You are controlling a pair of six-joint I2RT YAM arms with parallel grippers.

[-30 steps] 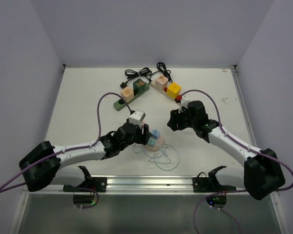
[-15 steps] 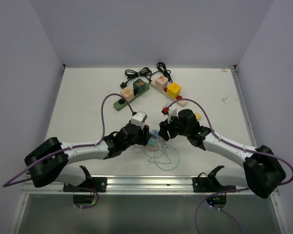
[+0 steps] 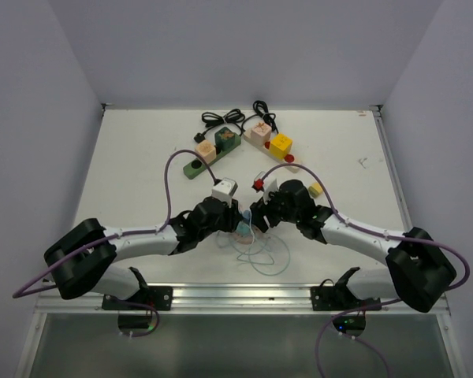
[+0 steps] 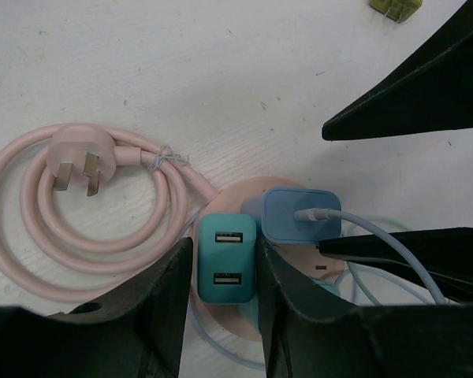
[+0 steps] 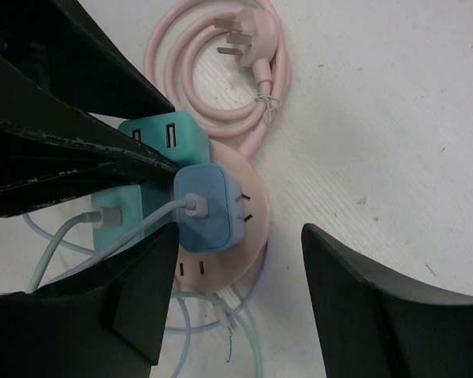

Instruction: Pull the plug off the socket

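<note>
Right wrist: end effector [image 5: 235,230] astride plug [image 5: 205,207]

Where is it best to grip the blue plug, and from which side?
Probably by its flat side walls: the blue plug is a cube standing up on the socket. Come from above with the right gripper, which straddles it open. The cable leaves its top face, so stay off that.

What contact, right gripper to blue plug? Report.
Cannot tell. Right wrist view: one right gripper finger clears the blue plug; the other's tip overlaps its edge.
</note>
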